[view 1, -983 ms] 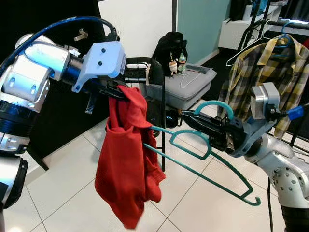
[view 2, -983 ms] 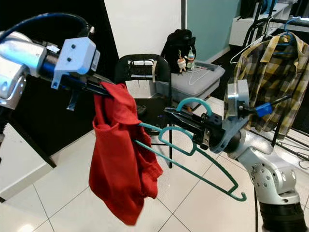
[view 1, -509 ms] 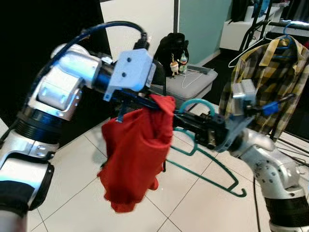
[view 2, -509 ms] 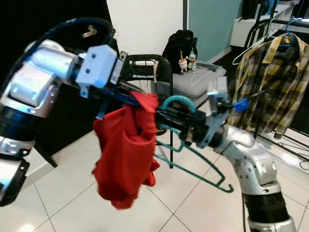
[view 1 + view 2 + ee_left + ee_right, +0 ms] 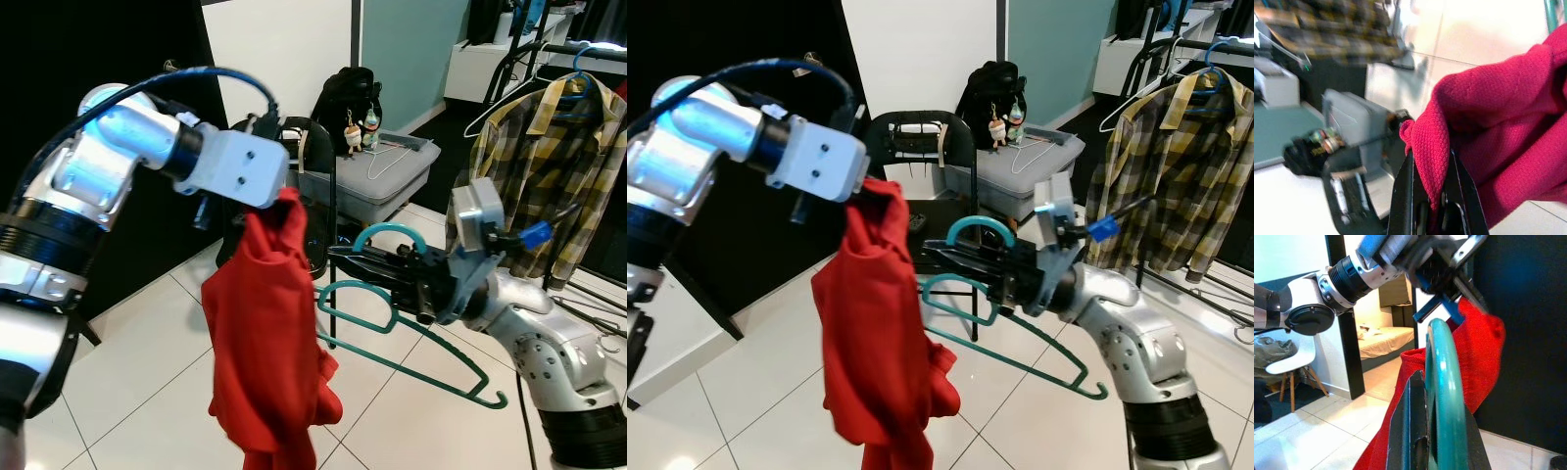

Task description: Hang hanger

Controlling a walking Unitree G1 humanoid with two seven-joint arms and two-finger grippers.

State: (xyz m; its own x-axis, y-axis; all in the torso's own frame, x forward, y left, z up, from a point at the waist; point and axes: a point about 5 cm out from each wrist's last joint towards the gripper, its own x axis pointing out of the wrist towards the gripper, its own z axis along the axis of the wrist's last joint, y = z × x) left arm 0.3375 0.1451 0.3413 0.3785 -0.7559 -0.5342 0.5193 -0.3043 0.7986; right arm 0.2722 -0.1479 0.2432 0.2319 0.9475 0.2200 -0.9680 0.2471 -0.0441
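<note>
Closest in, the left gripper (image 5: pixel 1432 196) has its 2 black fingers (image 5: pixel 1400 196) pinched tight on a fold at the top of the red shirt (image 5: pixel 266 333), and the rest of the cloth just hangs straight down from there, loose and bunched, well above the white tile floor (image 5: pixel 127 392). The left arm reaches in from the robot's left at about chest height.

Just to the right of the shirt, the right gripper (image 5: pixel 965 257) points toward it, fingers (image 5: pixel 1408 431) clamped on the teal hanger (image 5: pixel 392 338) right at the base of its hook. The hook curves up over the fingers, and the hanger's body slopes down and away to the robot's right, with its far tip low near the right arm's elbow. The hanger's near end is hidden by the shirt; I can't tell if it's touching the cloth or only close.

Behind both of them is a black chair (image 5: pixel 916 147), and past that a grey box (image 5: pixel 387 176) with a black bag (image 5: pixel 345 93) and 2 little charms hanging off it. Further back on the right, a plaid yellow-and-grey shirt (image 5: pixel 539 166) hangs on a clothes rack (image 5: pixel 519 59). A white wall and a teal panel are at the very back.
</note>
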